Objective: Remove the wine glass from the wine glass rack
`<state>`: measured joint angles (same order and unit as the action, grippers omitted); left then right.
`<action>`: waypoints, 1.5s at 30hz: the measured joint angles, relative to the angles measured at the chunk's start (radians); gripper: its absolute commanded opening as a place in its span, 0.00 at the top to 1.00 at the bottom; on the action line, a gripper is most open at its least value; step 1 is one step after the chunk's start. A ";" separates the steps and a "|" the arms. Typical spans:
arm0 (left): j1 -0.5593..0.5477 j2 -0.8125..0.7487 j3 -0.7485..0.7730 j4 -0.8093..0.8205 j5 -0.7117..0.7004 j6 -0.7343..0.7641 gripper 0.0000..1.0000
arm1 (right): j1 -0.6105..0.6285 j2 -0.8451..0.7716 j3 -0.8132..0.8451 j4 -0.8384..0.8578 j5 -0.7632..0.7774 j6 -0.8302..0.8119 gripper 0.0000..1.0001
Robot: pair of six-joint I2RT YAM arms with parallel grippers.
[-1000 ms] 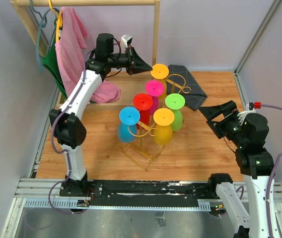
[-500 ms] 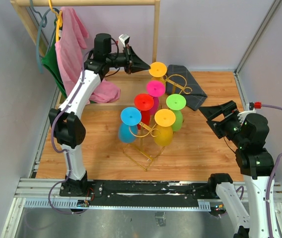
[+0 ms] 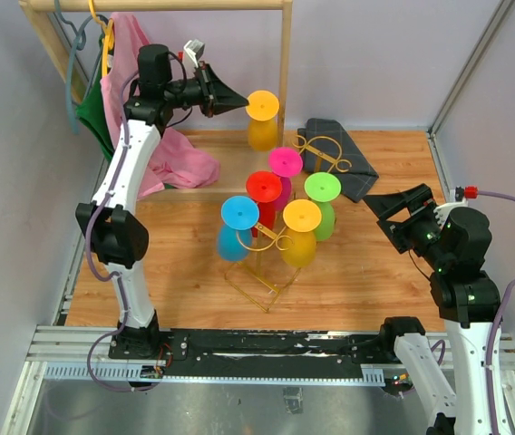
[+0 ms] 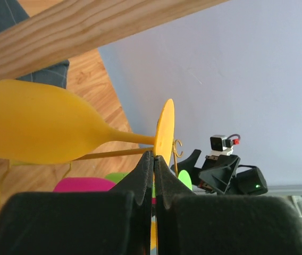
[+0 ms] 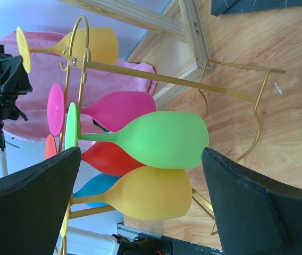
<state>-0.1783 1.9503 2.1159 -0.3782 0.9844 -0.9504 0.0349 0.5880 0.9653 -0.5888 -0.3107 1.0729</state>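
My left gripper is shut on the foot rim of an orange-yellow wine glass, which it holds upside down in the air at the back, left of the gold wire wine glass rack. In the left wrist view the fingertips pinch the disc foot, and the wine glass bowl points left, under a wooden bar. The top view shows the glass apart from the rack's empty scroll hook. My right gripper stands open at the right, facing the rack, nothing between its fingers.
Several glasses still hang on the rack: pink, red, green, blue, yellow. A wooden clothes rack with pink cloth stands behind my left arm. A dark folded cloth lies back right.
My left gripper has drawn back and to the left with the orange-yellow glass, carrying it away from the rack's rear hook. The right arm has not moved.
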 measured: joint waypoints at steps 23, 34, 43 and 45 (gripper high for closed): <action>0.006 -0.384 0.014 -0.224 0.028 0.621 1.00 | 0.000 0.214 0.256 -0.015 -0.096 -0.146 0.01; -0.126 -0.610 -0.213 -0.253 -0.084 1.172 1.00 | 0.000 0.465 0.547 -0.018 -0.266 -0.224 0.00; -0.177 -0.713 -0.331 -0.264 -0.097 1.556 1.00 | 0.000 0.726 0.909 -0.063 -0.485 -0.290 0.03; -0.177 -0.719 -0.332 -0.264 -0.080 1.594 1.00 | 0.000 0.763 0.969 -0.078 -0.535 -0.296 0.04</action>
<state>-0.3553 1.2312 1.7844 -0.6422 0.9047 0.6437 0.0349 1.3506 1.9347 -0.6670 -0.8459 0.7773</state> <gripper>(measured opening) 0.010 0.973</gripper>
